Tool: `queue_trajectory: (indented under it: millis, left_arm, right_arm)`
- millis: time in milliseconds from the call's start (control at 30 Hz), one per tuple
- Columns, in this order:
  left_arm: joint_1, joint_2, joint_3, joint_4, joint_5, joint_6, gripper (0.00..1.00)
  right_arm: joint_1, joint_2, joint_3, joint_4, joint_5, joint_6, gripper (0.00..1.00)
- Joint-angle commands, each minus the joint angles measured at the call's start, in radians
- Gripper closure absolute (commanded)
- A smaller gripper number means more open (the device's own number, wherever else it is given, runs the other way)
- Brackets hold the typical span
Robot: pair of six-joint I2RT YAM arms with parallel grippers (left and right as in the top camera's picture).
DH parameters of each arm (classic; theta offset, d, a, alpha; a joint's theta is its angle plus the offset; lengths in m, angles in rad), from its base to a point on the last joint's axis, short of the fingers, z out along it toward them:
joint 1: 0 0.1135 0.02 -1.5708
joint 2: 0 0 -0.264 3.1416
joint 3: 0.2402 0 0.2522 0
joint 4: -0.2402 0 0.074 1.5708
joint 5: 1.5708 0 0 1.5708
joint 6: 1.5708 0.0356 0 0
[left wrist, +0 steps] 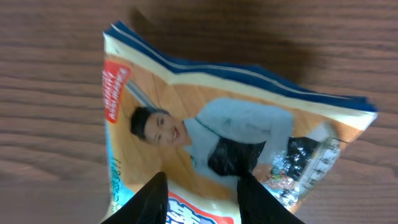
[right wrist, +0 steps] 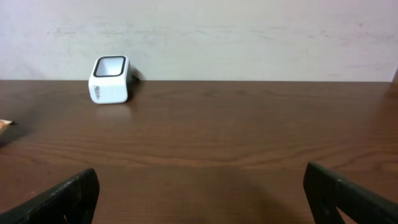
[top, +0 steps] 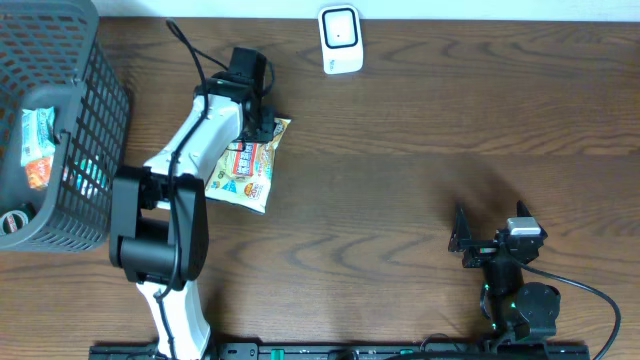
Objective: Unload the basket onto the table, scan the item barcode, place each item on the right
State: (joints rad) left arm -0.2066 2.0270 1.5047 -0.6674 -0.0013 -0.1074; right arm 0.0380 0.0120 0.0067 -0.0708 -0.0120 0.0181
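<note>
The item is a snack bag (top: 245, 170) printed with a smiling man, held left of centre just above the wooden table. My left gripper (top: 262, 120) is at the bag's far end. In the left wrist view its two black fingers (left wrist: 149, 202) pinch the bag (left wrist: 236, 124) between them, and the gripper (left wrist: 208, 199) is shut on it. No barcode shows on the face I see. The white scanner (top: 341, 38) stands at the back edge, its window facing up and forward (right wrist: 110, 79). My right gripper (top: 462, 240) rests open at the front right, with nothing between its fingers (right wrist: 199, 199).
A dark mesh basket (top: 95, 120) with more packets in it stands at the far left. The left arm's white links (top: 180, 160) stretch from the front edge up to the bag. A corner of the bag (right wrist: 5, 123) shows at the left edge of the right wrist view.
</note>
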Motion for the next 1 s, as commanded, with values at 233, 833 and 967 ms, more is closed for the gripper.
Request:
queue_trajectory:
  millis: [233, 833, 967]
  left_arm:
    - [0.004, 0.066, 0.019, -0.016, 0.083, 0.029, 0.64]
    - [0.237, -0.463, 0.188, 0.087, 0.038, 0.021, 0.29]
    - [0.360, -0.488, 0.188, 0.082, -0.055, 0.020, 0.22]
  right_arm:
    - [0.003, -0.006, -0.002, -0.005, -0.006, 0.011, 0.01]
    - [0.003, -0.006, -0.001, -0.005, -0.006, 0.011, 0.01]
    - [0.003, -0.006, -0.001, -0.005, -0.006, 0.011, 0.01]
